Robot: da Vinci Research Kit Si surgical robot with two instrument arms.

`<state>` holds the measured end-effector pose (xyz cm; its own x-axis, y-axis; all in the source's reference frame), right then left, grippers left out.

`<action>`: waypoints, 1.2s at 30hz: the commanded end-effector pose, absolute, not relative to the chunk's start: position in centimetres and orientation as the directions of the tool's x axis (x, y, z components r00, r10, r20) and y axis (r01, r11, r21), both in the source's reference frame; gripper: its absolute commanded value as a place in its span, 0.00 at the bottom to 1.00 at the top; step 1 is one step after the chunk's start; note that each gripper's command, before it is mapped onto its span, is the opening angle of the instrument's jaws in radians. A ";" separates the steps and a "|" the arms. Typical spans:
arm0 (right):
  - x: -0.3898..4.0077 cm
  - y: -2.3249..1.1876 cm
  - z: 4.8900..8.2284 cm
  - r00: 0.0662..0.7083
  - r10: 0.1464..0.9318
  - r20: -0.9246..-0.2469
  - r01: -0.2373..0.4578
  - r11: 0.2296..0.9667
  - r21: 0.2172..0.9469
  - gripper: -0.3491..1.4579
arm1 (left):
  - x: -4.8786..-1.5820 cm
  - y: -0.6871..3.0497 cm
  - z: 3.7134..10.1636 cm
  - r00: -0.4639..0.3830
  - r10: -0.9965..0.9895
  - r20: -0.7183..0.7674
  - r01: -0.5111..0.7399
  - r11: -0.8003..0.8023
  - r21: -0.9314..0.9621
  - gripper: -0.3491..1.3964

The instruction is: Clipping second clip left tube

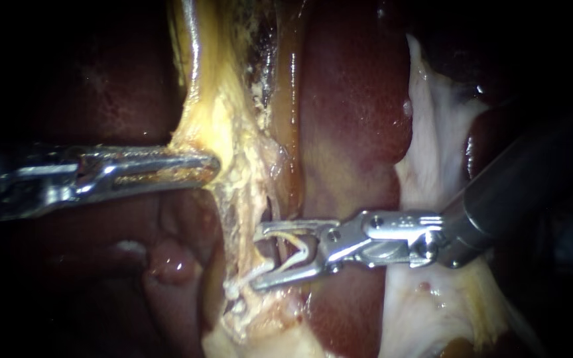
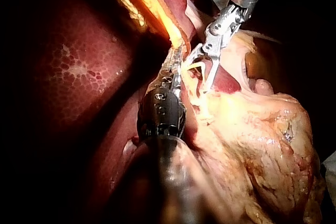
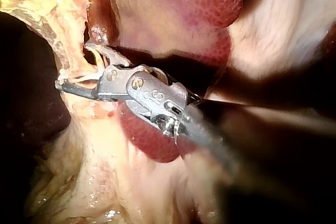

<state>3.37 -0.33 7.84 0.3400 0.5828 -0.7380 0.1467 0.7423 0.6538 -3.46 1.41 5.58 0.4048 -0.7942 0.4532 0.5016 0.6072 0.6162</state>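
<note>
Right instrument — jaws wide apart, an open clip seated against both, not yet around the tube. Left instrument — jaws clamped on yellow tissue above the tube.

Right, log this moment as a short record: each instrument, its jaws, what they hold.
left instrument: jaws shut on yellow tissue
right instrument: jaws stand apart, holding a clip between them
clip state: legs spread, not squeezed shut
clip place: beside a pale strand below the left instrument's grip; cannot tell if it is the left tube
background: dark red liver
</note>
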 end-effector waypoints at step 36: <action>3.62 -0.36 7.81 0.342 0.644 -0.684 0.197 0.663 0.722 0.00 | -3.45 1.43 5.62 0.404 -0.794 0.455 0.505 0.608 0.613 0.00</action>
